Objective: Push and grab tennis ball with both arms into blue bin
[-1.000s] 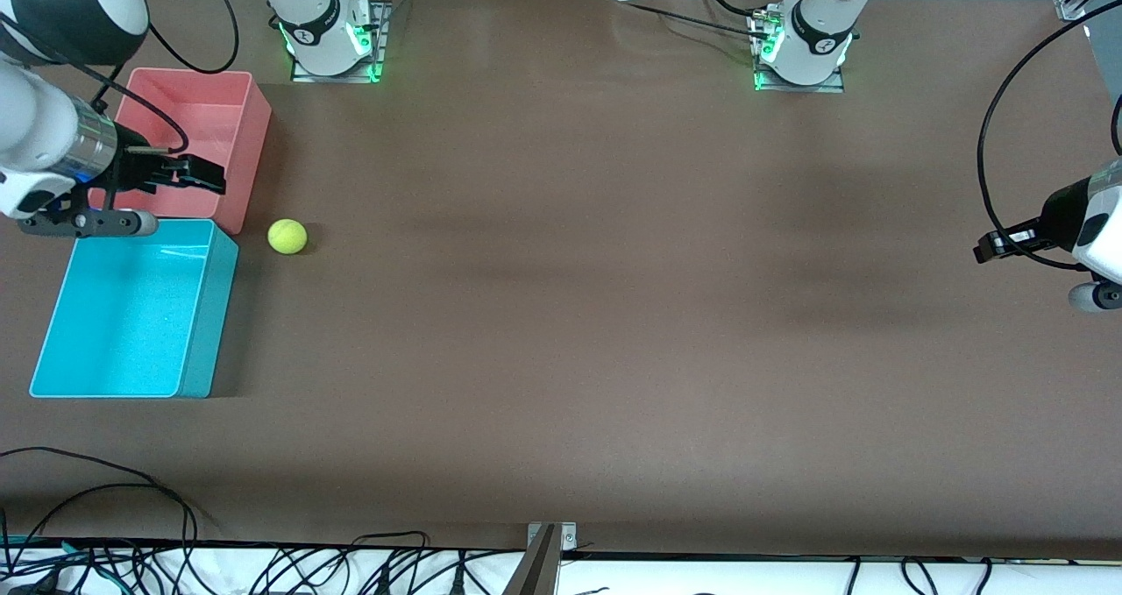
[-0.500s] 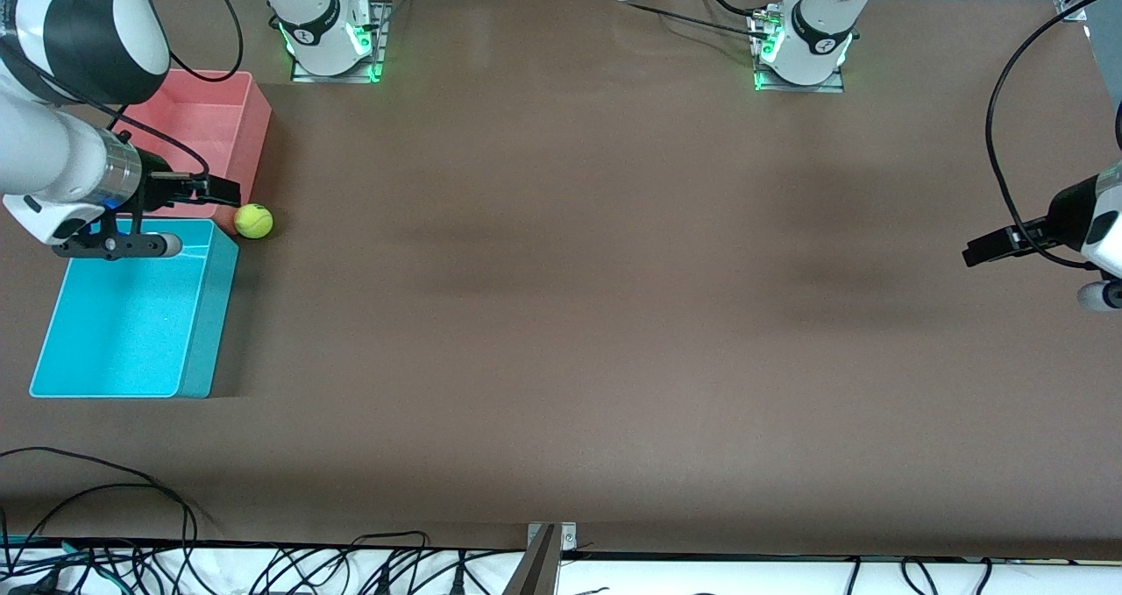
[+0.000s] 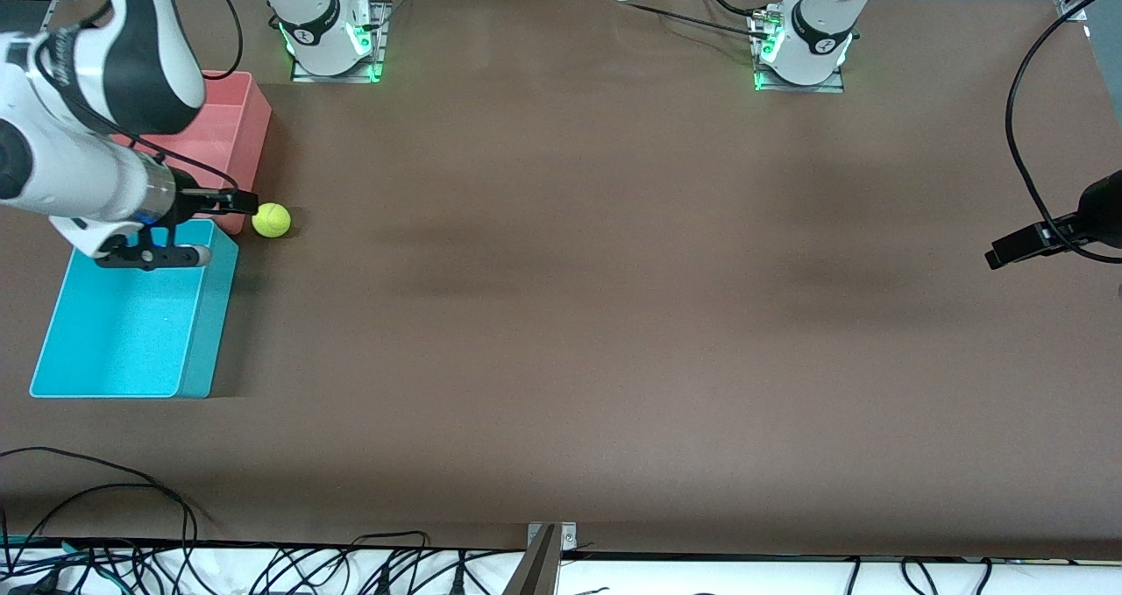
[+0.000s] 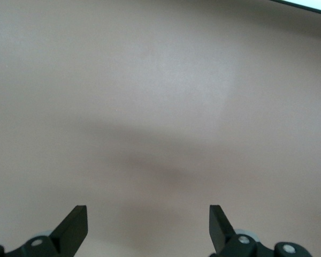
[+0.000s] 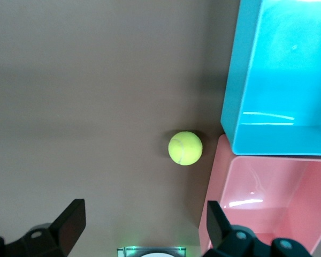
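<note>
There is one tennis ball (image 3: 271,220), two bins and two robot arms. The ball is a small, fuzzy yellow-green sphere with a faint pale seam, much smaller than either bin. It rests on the table just beside the pink bin (image 3: 230,113), close to that bin's corner nearest the front camera and close to the neighbouring corner of the blue bin (image 3: 207,332), but inside neither one. The two bins sit side by side at the right arm's end of the table, the blue one nearer the front camera. Both are plain rectangular tubs and nothing lies in either.

The right gripper (image 3: 237,201) hangs over the gap where the two bins meet, its fingers spread wide and holding nothing, with the tips well above the ball. In the right wrist view the ball (image 5: 185,148) shows clear of the fingers (image 5: 69,219). The left gripper (image 3: 1015,246) waits over bare table at the left arm's end, well apart from the ball, its fingers (image 4: 74,225) wide apart and empty.

The table (image 3: 614,315) is covered in a smooth brown mat. Black cables (image 3: 263,564) trail along a white strip at the edge nearest the front camera.
</note>
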